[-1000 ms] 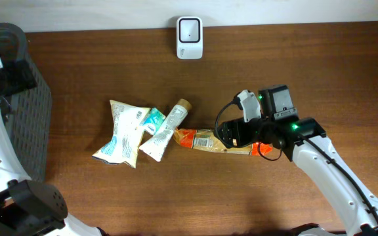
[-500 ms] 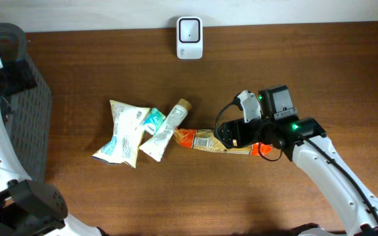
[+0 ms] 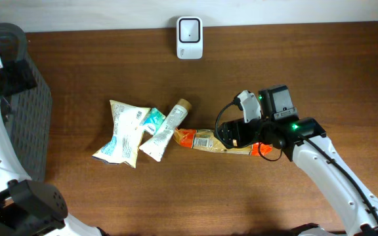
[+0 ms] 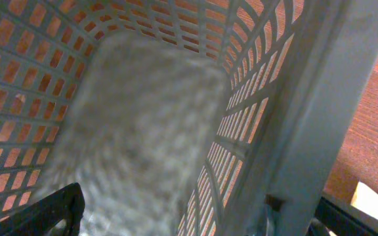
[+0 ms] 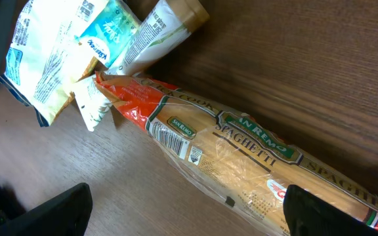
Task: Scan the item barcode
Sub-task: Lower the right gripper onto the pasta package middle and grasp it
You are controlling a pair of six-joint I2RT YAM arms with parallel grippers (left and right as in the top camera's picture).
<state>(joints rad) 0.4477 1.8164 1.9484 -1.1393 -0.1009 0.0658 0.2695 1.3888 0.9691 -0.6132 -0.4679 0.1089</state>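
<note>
Far left: grey lattice basket (image 3: 35, 124) on the brown table (image 3: 110, 196), at its left edge. Left gripper (image 4: 199, 208) held over the basket's inside, jaws spread wide, gripping nothing. Left wrist view: mesh walls, a blurred floor below, a strip of table past the rim at right.

Left of centre: crumpled white-and-yellow bag (image 3: 123, 131), lying flat. Small teal sachet (image 3: 153, 120) touching its upper right edge. White tube (image 3: 166, 131) with a tan cap just beside the sachet, laid on a slant, cap toward the far edge, crimped end close by the bag.

Centre, far edge: white scanner (image 3: 189, 29), against the back of the table, well apart from all the goods.

Right of centre: spaghetti (image 3: 205, 139), a long clear pack with an orange end, flat on the table, orange end against the tube's side. Barcode (image 5: 193, 155) on a white label, facing up, near the orange end. Pack well apart from the scanner.

Right gripper (image 3: 225, 136) well above the middle of the spaghetti, pincer wide open, right finger over the pack, left finger over bare table in the right wrist view. Contact with the pack: none. No grip on it.
</note>
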